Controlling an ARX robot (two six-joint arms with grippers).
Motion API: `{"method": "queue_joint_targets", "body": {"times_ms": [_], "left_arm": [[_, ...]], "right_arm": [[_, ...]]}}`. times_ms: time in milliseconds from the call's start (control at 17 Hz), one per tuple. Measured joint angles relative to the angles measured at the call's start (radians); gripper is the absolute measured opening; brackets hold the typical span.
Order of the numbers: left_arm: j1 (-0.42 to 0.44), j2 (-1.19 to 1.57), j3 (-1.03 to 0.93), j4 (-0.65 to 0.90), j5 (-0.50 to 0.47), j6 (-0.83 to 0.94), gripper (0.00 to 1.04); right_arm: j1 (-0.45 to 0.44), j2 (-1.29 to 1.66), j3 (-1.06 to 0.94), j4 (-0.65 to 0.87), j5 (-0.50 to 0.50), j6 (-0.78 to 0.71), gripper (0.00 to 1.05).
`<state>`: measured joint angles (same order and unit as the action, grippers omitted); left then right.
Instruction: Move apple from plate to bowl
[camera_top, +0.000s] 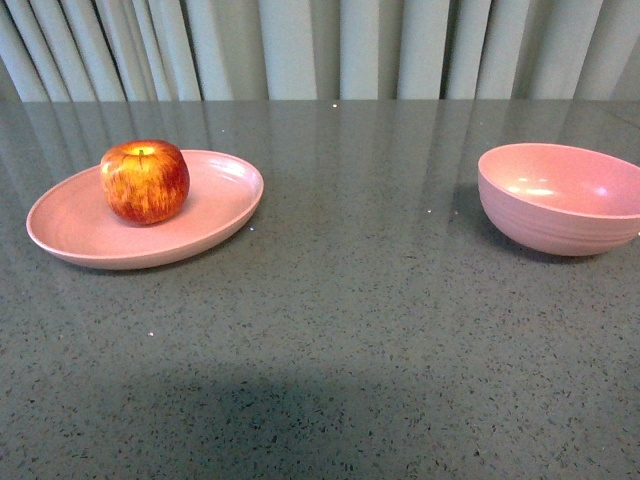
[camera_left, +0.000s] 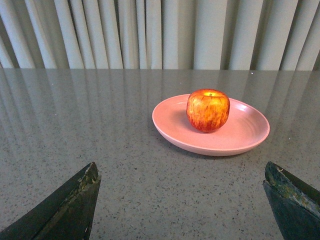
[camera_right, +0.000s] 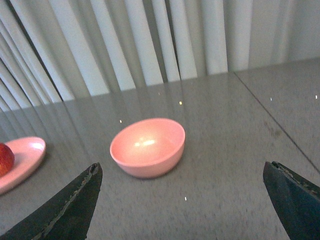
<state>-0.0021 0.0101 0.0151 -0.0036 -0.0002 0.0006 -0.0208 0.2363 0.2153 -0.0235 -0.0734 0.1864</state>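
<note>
Showing the apple (camera_top: 145, 181) sitting on the plate (camera_top: 70, 235) at left, well apart from the bowl (camera_top: 560, 225) at right on the table (camera_top: 350, 330). Holding left gripper (camera_left: 181, 167) and right gripper (camera_right: 181, 166) spread wide, grasping nothing.

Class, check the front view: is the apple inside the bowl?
No, the apple sits on the plate, far from the bowl, which holds nothing.

Red-streaked apple (camera_top: 145, 181), pink plate (camera_top: 80, 232)
</note>
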Motion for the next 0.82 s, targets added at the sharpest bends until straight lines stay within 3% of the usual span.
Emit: {"method": "queue_joint_targets", "body": {"times_ms": [235, 352, 645, 821], "left_arm": [[0.0, 0.0, 0.0, 0.0, 0.0, 0.0, 0.98], [0.0, 0.0, 0.0, 0.0, 0.0, 0.0, 0.98], [0.0, 0.0, 0.0, 0.0, 0.0, 0.0, 0.98], [0.0, 0.0, 0.0, 0.0, 0.0, 0.0, 0.98]], "right_arm": [[0.0, 0.359, 0.209, 0.221, -0.027, -0.025, 0.98], [0.016, 0.567, 0.373, 0.285, 0.006, -0.053, 0.98], [0.116, 0.993, 0.697, 0.176, 0.072, -0.119, 0.98], [0.131, 1.215, 0.851, 0.069, 0.109, -0.141, 0.98]]}}
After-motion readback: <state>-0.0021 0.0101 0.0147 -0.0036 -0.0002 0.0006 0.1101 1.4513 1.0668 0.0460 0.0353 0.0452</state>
